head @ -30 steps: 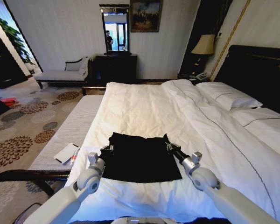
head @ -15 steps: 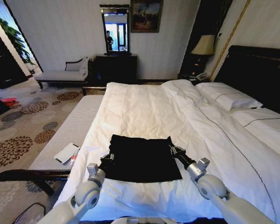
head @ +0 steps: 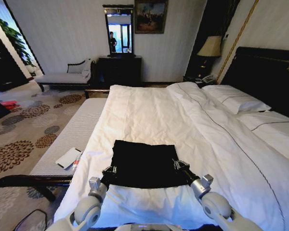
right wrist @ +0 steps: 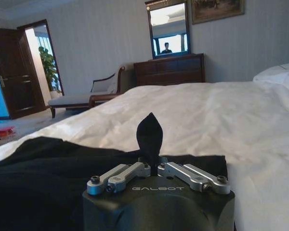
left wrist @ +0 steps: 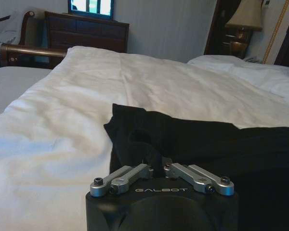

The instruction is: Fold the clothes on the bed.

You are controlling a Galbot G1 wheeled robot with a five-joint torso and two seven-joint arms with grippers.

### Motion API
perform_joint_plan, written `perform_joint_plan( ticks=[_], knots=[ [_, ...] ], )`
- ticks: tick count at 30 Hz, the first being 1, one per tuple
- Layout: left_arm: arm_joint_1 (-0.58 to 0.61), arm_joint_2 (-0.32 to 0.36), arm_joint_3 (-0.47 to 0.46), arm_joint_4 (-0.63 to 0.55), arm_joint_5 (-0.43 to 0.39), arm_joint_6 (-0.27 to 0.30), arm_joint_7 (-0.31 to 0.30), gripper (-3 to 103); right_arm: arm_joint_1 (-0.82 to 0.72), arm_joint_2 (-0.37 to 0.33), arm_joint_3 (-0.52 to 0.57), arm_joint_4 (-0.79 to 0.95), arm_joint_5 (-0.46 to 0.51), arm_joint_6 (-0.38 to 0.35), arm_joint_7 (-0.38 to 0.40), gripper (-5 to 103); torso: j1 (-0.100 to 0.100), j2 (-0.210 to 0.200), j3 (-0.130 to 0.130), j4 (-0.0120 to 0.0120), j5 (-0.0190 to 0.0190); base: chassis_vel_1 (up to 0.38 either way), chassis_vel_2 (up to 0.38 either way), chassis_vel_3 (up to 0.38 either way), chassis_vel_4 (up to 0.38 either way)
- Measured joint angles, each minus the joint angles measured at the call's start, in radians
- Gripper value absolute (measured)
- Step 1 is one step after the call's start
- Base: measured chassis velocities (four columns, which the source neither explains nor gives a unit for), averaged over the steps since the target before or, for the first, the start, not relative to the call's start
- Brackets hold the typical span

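Observation:
The black clothes (head: pixel 143 163) lie flat as a rough rectangle on the white duvet of the bed (head: pixel 149 110), near its foot corner in front of me. My left gripper (head: pixel 109 170) is at the garment's left side, shut on a pinch of black fabric (left wrist: pixel 135 139). Opposite it, at the right side, my right gripper (head: pixel 177 165) is shut on the cloth too, and a pointed tip of the fabric (right wrist: pixel 149 132) sticks up between its fingers. Both grippers sit about midway along the garment's sides.
A grey upholstered bench (head: pixel 70 130) runs along the bed's left side with a white flat object (head: pixel 69 157) on it. Pillows (head: pixel 236 98) and the dark headboard (head: pixel 265 72) are at the right. A dresser (head: pixel 119 70) stands against the far wall.
Both grippers have drawn back toward me along the garment's sides, keeping their pinches of fabric. The garment's far edge has come slightly nearer.

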Motion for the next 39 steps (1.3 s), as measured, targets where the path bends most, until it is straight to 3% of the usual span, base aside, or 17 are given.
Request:
perform_joint_plan(
  ticks=[2, 4, 5, 6, 8, 11, 12, 14, 15, 17, 18, 21, 23, 24, 27, 32, 39],
  knots=[
    [0.000, 0.004, -0.001, 0.001, 0.000, 0.004, -0.003, 2, -0.007, 0.002, -0.001, -0.002, -0.005, 0.001, 0.000, 2, 0.000, 0.000, 0.000, 0.0000, 0.0000, 0.000, 0.000, 0.000, 0.000],
    [0.002, 0.008, -0.002, -0.001, 0.002, 0.017, -0.008, 10, -0.018, 0.005, -0.002, -0.002, -0.013, 0.003, -0.004, -1, 0.000, 0.000, 0.000, 0.0000, -0.0001, 0.000, 0.000, 0.000, 0.000],
    [0.006, 0.009, -0.003, -0.004, 0.007, 0.025, -0.009, 10, -0.024, 0.008, -0.004, -0.002, -0.017, 0.003, -0.005, 4, 0.000, 0.000, 0.000, 0.0000, 0.0000, 0.000, 0.000, 0.000, 0.000],
    [0.013, 0.008, -0.005, -0.008, 0.013, 0.034, -0.010, 20, -0.031, 0.012, -0.005, -0.003, -0.024, 0.004, -0.007, 9, 0.000, 0.000, 0.000, -0.0001, 0.0000, 0.000, 0.000, 0.000, 0.000],
    [0.019, 0.006, -0.008, -0.011, 0.014, 0.039, -0.014, 20, -0.036, 0.015, -0.006, -0.006, -0.033, 0.006, -0.007, 14, 0.000, 0.000, 0.000, -0.0001, 0.0001, 0.000, 0.000, 0.000, 0.000],
    [0.043, 0.006, -0.011, -0.027, 0.041, 0.039, -0.021, 36, -0.060, 0.019, -0.004, 0.000, -0.043, 0.010, -0.008, 25, 0.000, 0.000, 0.000, 0.0000, 0.0000, 0.000, 0.000, 0.000, 0.000],
    [0.043, 0.006, -0.011, -0.027, 0.041, 0.039, -0.021, 36, -0.060, 0.019, -0.004, 0.000, -0.043, 0.010, -0.008, 25, 0.000, 0.000, 0.000, 0.0000, 0.0000, 0.000, 0.000, 0.000, 0.000],
    [0.056, 0.009, -0.011, -0.039, 0.053, 0.038, -0.021, 42, -0.077, 0.020, 0.002, 0.010, -0.048, 0.014, -0.012, 36, 0.000, 0.000, 0.000, 0.0001, 0.0000, 0.000, 0.000, 0.000, 0.000],
    [0.067, 0.013, -0.014, -0.049, 0.063, 0.036, -0.021, 53, -0.094, 0.022, 0.009, 0.019, -0.054, 0.016, -0.015, 41, 0.000, 0.000, 0.000, 0.0000, 0.0000, 0.000, 0.000, 0.000, 0.000],
    [0.075, 0.015, -0.017, -0.056, 0.069, 0.032, -0.021, 53, -0.107, 0.024, 0.016, 0.028, -0.057, 0.017, -0.017, 47, 0.000, 0.000, 0.000, -0.0001, 0.0001, 0.000, 0.000, 0.000, 0.000],
    [0.082, 0.017, -0.021, -0.060, 0.072, 0.029, -0.021, 58, -0.116, 0.025, 0.022, 0.035, -0.059, 0.018, -0.017, 47, 0.000, 0.000, 0.000, -0.0001, 0.0000, 0.000, 0.000, 0.000, 0.000],
    [0.101, 0.022, -0.037, -0.070, 0.081, 0.013, -0.022, 75, -0.155, 0.027, 0.049, 0.059, -0.064, 0.018, -0.017, 63, 0.000, 0.000, 0.000, 0.0000, 0.0000, 0.000, 0.000, 0.000, 0.000],
    [0.104, 0.022, -0.042, -0.075, 0.084, 0.008, -0.022, 75, -0.165, 0.030, 0.057, 0.064, -0.062, 0.018, -0.015, 68, 0.000, 0.000, 0.000, -0.0001, -0.0001, 0.000, 0.000, 0.000, 0.000],
    [0.106, 0.022, -0.046, -0.079, 0.084, 0.005, -0.022, 80, -0.171, 0.033, 0.062, 0.064, -0.059, 0.020, -0.010, 68, 0.000, 0.000, 0.000, -0.0001, -0.0001, 0.000, 0.000, 0.000, 0.000],
    [0.104, 0.021, -0.061, -0.090, 0.072, 0.001, -0.032, 96, -0.181, 0.040, 0.087, 0.061, -0.043, 0.026, 0.006, 85, 0.000, 0.000, 0.000, 0.0000, 0.0001, 0.000, 0.000, 0.000, 0.000],
    [0.068, 0.016, -0.098, -0.097, 0.010, -0.002, -0.052, 100, -0.164, 0.024, 0.130, 0.080, 0.051, 0.011, 0.025, 98, 0.000, 0.000, 0.000, -0.0001, 0.0000, 0.000, 0.000, 0.000, 0.000],
    [-0.052, 0.035, -0.121, -0.063, -0.087, 0.038, -0.076, 100, -0.073, -0.030, 0.151, 0.098, 0.190, -0.043, 0.056, 100, 0.000, 0.000, 0.000, 0.0004, 0.0001, 0.000, 0.000, 0.000, 0.000]
  ],
)
